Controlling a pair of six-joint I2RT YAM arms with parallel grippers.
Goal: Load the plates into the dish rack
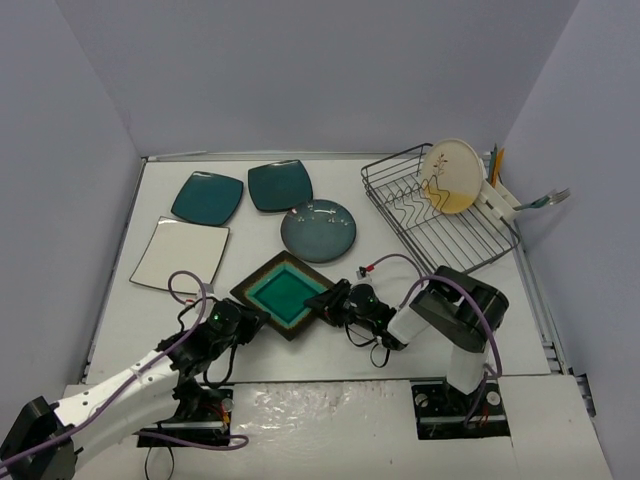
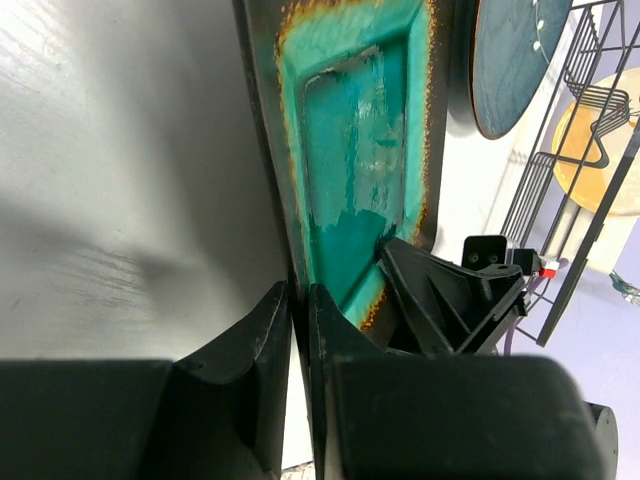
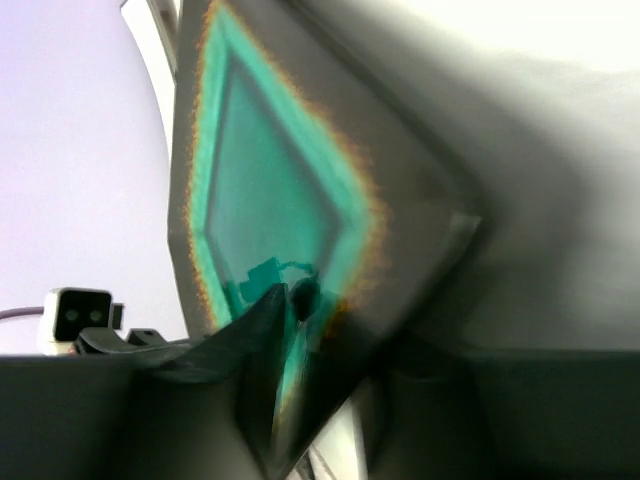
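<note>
The brown-rimmed teal square plate lies near the table's front, between both grippers. My left gripper is shut on its near-left rim; in the left wrist view the jaws pinch the dark rim. My right gripper is closing on its right corner, one finger over the teal face. The dish rack stands at the back right and holds the cream-and-yellow round plate upright. Two dark teal plates, the white square plate and the blue-grey round plate lie flat.
The rack's white utensil holder with utensils is on its far right side, against the right wall. Walls enclose the table on the left, back and right. The blue-grey plate lies just behind the held plate.
</note>
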